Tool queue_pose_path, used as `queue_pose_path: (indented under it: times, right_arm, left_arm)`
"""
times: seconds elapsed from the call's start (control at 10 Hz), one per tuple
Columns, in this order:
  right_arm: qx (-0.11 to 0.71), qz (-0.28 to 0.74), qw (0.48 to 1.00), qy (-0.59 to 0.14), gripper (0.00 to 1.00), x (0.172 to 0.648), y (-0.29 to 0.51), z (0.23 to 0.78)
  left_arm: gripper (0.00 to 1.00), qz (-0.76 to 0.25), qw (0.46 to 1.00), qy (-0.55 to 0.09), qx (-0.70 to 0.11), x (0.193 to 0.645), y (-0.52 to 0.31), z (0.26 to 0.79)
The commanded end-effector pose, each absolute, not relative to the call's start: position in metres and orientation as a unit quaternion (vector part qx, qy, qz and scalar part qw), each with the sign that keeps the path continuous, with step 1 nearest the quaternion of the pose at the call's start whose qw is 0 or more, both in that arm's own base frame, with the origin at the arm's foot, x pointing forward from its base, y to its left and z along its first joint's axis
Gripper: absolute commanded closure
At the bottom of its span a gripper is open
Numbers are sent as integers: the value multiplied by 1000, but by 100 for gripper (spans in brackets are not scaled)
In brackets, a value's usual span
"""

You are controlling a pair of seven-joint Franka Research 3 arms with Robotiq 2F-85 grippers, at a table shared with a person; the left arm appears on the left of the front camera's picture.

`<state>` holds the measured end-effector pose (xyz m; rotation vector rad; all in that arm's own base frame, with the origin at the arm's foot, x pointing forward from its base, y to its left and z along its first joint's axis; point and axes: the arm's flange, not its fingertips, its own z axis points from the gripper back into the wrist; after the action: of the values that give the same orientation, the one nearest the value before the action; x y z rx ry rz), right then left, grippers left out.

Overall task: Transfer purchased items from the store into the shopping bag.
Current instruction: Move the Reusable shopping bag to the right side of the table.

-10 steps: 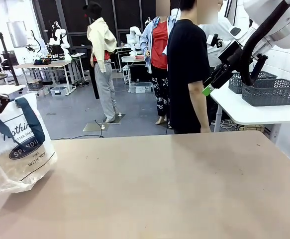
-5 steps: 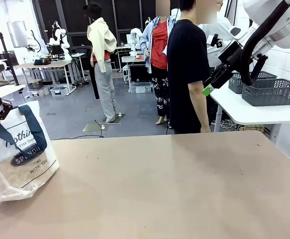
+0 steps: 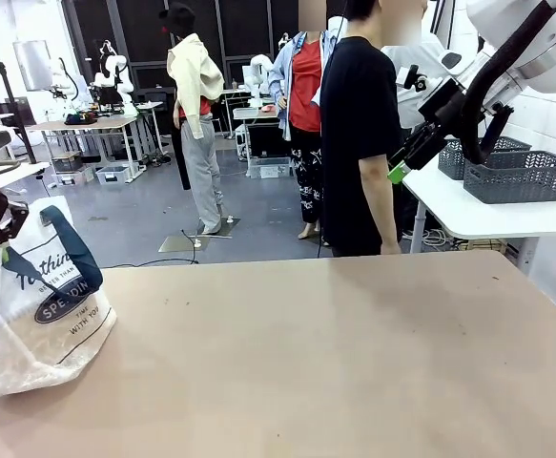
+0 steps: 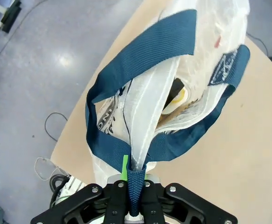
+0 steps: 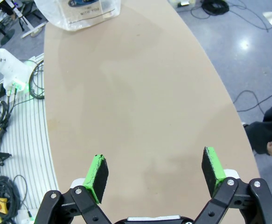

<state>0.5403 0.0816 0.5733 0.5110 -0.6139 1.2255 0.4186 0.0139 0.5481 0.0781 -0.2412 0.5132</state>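
Since a second ago the shopping bag has slid rightward and settled more upright at the lower left of the front view, its oval logo now partly covered by a strap. Its base rests on the table. The left gripper is clamped on the bag's navy strap, which rises from between its jaws at the bottom centre of the left wrist view; packaged goods show inside the bag's mouth. At the bottom of the right wrist view, the right gripper hangs above bare tabletop with its green pads spread wide, holding nothing. A person stands at the upper middle, beyond the table.
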Motion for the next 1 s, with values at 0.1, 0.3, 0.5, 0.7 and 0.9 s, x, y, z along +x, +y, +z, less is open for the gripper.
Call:
queue_pose_path:
  times: [0.1,0.3,0.5,0.7,0.9]
  right_arm:
    - [236,557,745,-282,0,540,82,572]
    - [236,557,745,-282,0,540,82,572]
    - [236,557,745,-282,0,540,82,572]
    - [236,557,745,-282,0,540,82,572]
    - [236,557,745,-282,0,540,82,572]
  left_arm:
    - [100,230,968,-96,26,422,22,548]
    - [100,202,975,-85,30,422,23,548]
    - [80,179,980,-89,12,421,24,549]
    - [40,163,982,-94,7,420,23,551]
    - [0,167,981,-93,18,420,22,556]
